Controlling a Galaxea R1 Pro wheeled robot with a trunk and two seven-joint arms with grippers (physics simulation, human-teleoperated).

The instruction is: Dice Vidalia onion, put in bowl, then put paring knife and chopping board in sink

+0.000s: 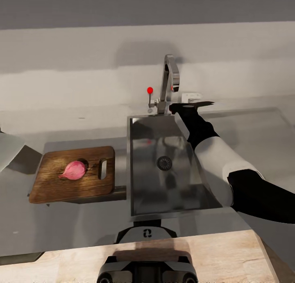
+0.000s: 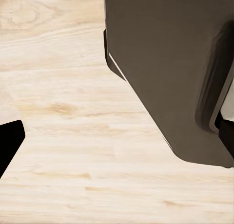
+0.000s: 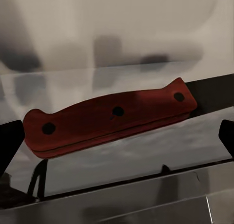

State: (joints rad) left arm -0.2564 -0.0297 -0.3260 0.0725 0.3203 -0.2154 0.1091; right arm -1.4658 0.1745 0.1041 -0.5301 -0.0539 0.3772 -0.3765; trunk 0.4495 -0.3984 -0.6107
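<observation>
Leftmost on the grey countertop [image 1: 82, 110], the brown chopping board [image 1: 61, 184] lay flat with its slot handle toward the sink [image 1: 141, 197], and the pink onion [image 1: 73, 170] rested on it just beside that slot. Next came the steel basin with its dark round drain, the chrome faucet [image 1: 169, 82] standing behind it. Further right, the right arm [image 1: 213, 156] reached across the sink's back corner to the counter behind. From the right wrist, the paring knife [image 3: 109, 118] showed its reddish handle lying between the spread fingertips of the right gripper [image 3: 117, 141], which were not closed on it. From the left wrist, a dark shape showed against a pale wood surface [image 2: 73, 136]; whether the left claw was apart or together could not be told.
</observation>
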